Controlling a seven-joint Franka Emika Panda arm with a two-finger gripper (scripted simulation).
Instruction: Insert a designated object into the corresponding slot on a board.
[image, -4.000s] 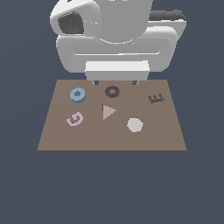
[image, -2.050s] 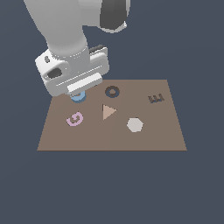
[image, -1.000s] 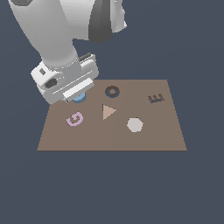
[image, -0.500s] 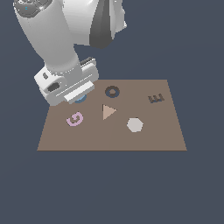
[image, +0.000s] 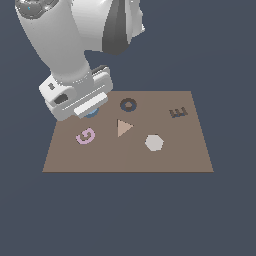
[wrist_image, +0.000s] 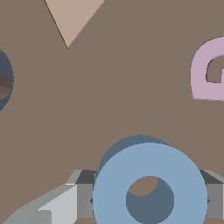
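Compared with half a second earlier, the arm's wrist housing sits marginally lower over the board's (image: 170, 155) corner at the exterior view's left; the shapes on the board are unchanged. The claw (wrist_image: 148, 199) straddles the light blue ring (wrist_image: 151, 175), its grey fingers (wrist_image: 65, 203) showing on either side of the ring in the wrist view, apparently closed against its outer edge, though the contact itself is hidden behind the ring. In the exterior view only a sliver of the ring (image: 91, 113) shows beneath the housing. The ring lies at the board's surface, well apart from the dark navy ring-shaped slot (image: 128, 104), which is unoccupied. On the board lie a pink letter G (image: 85, 135), a tan triangle (image: 123, 127), a white hexagon (image: 154, 142) and a dark brown letter E (image: 178, 112).
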